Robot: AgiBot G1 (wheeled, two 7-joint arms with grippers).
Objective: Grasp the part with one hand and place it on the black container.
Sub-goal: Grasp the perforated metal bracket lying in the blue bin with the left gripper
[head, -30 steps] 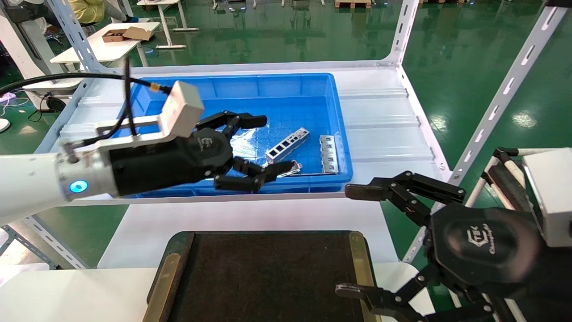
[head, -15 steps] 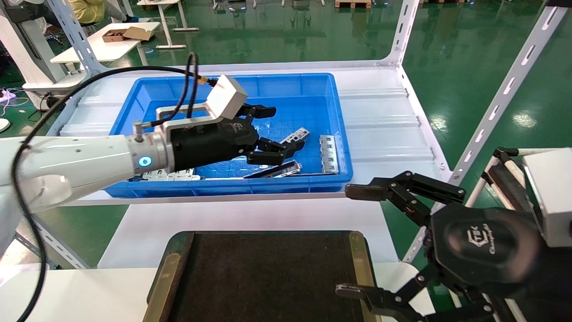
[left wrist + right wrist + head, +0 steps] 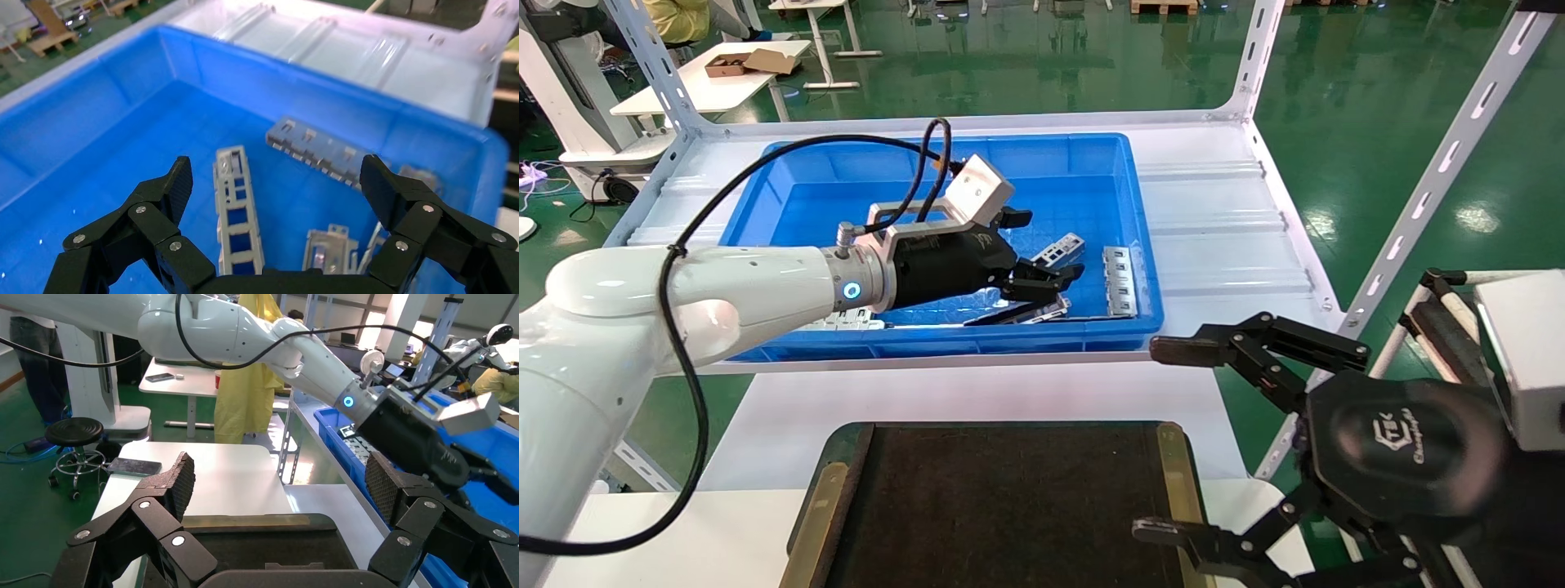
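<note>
The part [image 3: 1062, 247], a silver-grey bar with window cutouts, lies on the floor of the blue bin [image 3: 928, 346]. My left gripper [image 3: 1046, 245] is open inside the bin, low over the part, fingers on either side of it. In the left wrist view the part [image 3: 235, 214] lies between the open fingers of that gripper [image 3: 276, 177], nearer one finger, untouched. The black container [image 3: 1009, 498] sits at the far edge of the white table. My right gripper [image 3: 1156, 441] is open and empty, above the container's right edge; it also shows in the right wrist view [image 3: 280, 474], over the container [image 3: 263, 539].
A wider grey multi-cell piece [image 3: 1120, 282] lies by the bin's right wall, also in the left wrist view [image 3: 318, 150]. A dark thin strip [image 3: 1017, 314] and a small bracket [image 3: 330, 248] lie near the part. More pieces [image 3: 834, 322] lie at the bin's near left. White shelf uprights [image 3: 1258, 57] flank the bin.
My left arm has reached forward and down into the bin, bringing the open gripper over the part. The right arm has not moved.
</note>
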